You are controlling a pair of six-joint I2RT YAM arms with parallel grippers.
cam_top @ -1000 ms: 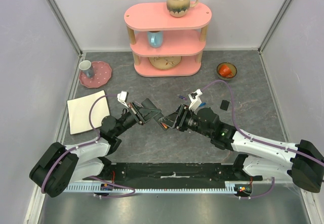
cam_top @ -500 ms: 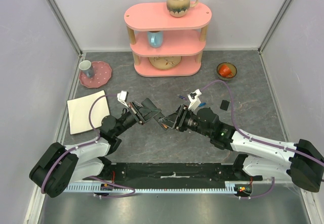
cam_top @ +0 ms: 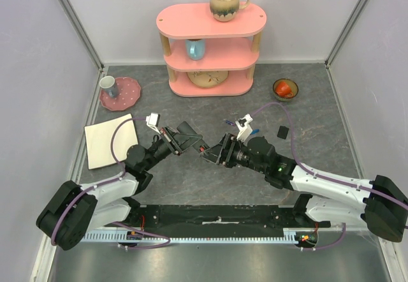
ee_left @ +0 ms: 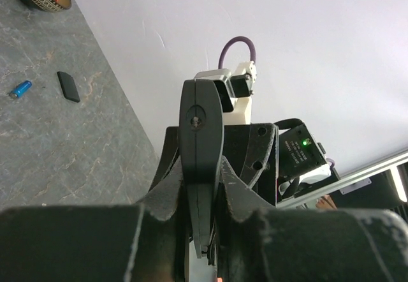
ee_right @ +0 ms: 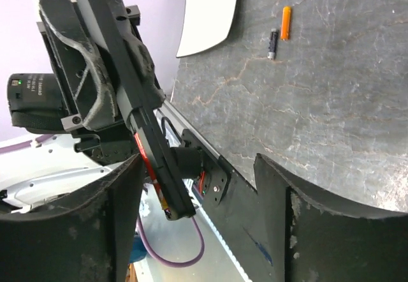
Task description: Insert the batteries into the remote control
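Note:
My left gripper (cam_top: 180, 140) is shut on the remote control (cam_top: 191, 136) and holds it tilted above the table. In the left wrist view the remote control (ee_left: 202, 122) stands edge-on between the fingers of my left gripper (ee_left: 203, 228). My right gripper (cam_top: 212, 152) is open at the remote's free end. In the right wrist view the remote control (ee_right: 121, 84) carries a red-orange battery (ee_right: 144, 154) in its bay, and its end lies between the spread fingers of my right gripper (ee_right: 204, 231). An orange battery (ee_right: 286, 23) and a dark grey battery (ee_right: 273, 43) lie on the table.
A blue battery (cam_top: 254, 130), a purple battery (cam_top: 227, 122) and a small black square piece (cam_top: 282, 131) lie by the right arm. A white plate (cam_top: 107, 140) is at the left, a pink shelf (cam_top: 210, 49) at the back, and a bowl (cam_top: 285, 89) at the back right.
My right gripper has moved a little left and down, closer around the remote's end. My left gripper has lifted the remote slightly.

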